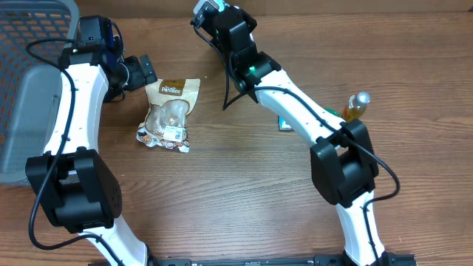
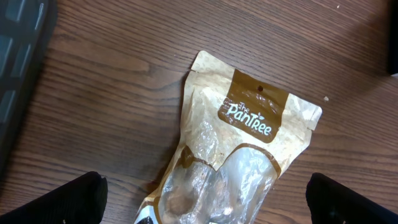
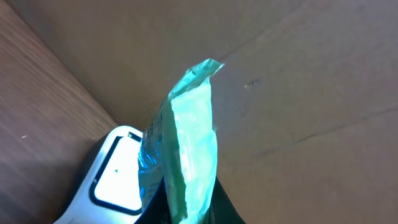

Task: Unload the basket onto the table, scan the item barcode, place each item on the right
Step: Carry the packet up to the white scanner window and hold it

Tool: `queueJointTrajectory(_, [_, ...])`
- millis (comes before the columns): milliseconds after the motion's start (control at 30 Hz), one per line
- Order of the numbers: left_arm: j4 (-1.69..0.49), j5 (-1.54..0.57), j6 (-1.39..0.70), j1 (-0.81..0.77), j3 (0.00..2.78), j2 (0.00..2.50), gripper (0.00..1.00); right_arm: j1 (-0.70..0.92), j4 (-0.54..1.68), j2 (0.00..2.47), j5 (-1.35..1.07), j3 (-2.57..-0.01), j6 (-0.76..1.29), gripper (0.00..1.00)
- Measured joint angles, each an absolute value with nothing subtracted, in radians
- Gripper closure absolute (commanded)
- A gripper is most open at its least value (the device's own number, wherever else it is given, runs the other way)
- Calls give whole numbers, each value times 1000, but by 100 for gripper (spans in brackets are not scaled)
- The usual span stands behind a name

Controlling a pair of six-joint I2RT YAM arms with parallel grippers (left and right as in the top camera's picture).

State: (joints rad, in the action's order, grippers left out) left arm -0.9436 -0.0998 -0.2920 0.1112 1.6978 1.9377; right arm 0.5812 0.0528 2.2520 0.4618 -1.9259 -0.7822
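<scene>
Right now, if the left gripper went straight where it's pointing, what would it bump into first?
Most likely the brown snack pouch lying flat on the wooden table. The left gripper is open and aimed at the pouch's clear end; how far off it is, I can't tell.

The table [image 1: 244,170] is matt brown wood grain, finely lined. The pouch [image 2: 249,149] near its far left corner is matt kraft-look paper with a glossy, wrinkled clear plastic window. The packet [image 3: 189,155] is thin pale-green film, shiny and creased. The scanner [image 3: 115,180] is smooth white plastic, against matt brown cardboard [image 3: 311,93]. The basket [image 1: 37,29] is grey plastic mesh.
</scene>
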Motion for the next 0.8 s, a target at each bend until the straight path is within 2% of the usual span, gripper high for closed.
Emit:
queueJointTrajectory(467, [-943,-100,-292,111,1698,1938,0,521,-86,2357,480,-1926,-816,96])
queueJointTrajectory(800, [-944,-100,-292,111,1698,1938,0,518,-94,2383,421,-1926,-816,96])
